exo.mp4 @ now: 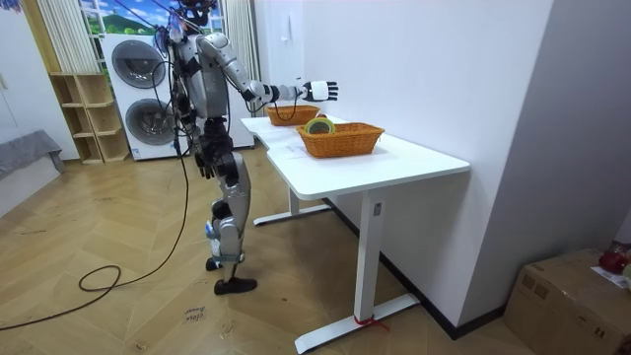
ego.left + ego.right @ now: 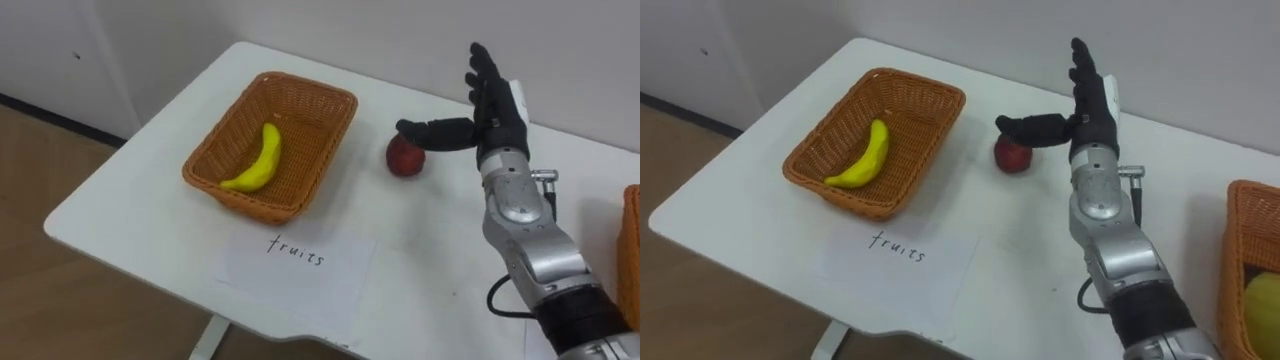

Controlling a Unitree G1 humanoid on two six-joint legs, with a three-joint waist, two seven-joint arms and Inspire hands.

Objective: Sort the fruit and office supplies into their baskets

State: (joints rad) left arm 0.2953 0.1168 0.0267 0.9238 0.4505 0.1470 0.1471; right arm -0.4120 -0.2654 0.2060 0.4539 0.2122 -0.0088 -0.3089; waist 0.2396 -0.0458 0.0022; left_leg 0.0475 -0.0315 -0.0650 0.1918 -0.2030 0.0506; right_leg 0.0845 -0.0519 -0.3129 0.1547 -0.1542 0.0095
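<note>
A red apple (image 2: 403,158) lies on the white table (image 2: 130,200), just right of the fruit basket (image 2: 205,172). That wicker basket holds a yellow banana (image 2: 258,160). My right hand (image 2: 492,100) hovers just right of the apple with straight fingers pointing away from me and the thumb stretched out over the apple's top. The hand is open and holds nothing. In the room view I stand at the table's long side with my right hand (image 1: 320,91) held out over the table.
A paper sheet (image 2: 290,260) with handwriting lies in front of the fruit basket, near the table's front edge. A second wicker basket (image 2: 1240,250) stands at the far right, with a yellow-green round thing (image 2: 1262,310) in it. A white wall runs behind the table.
</note>
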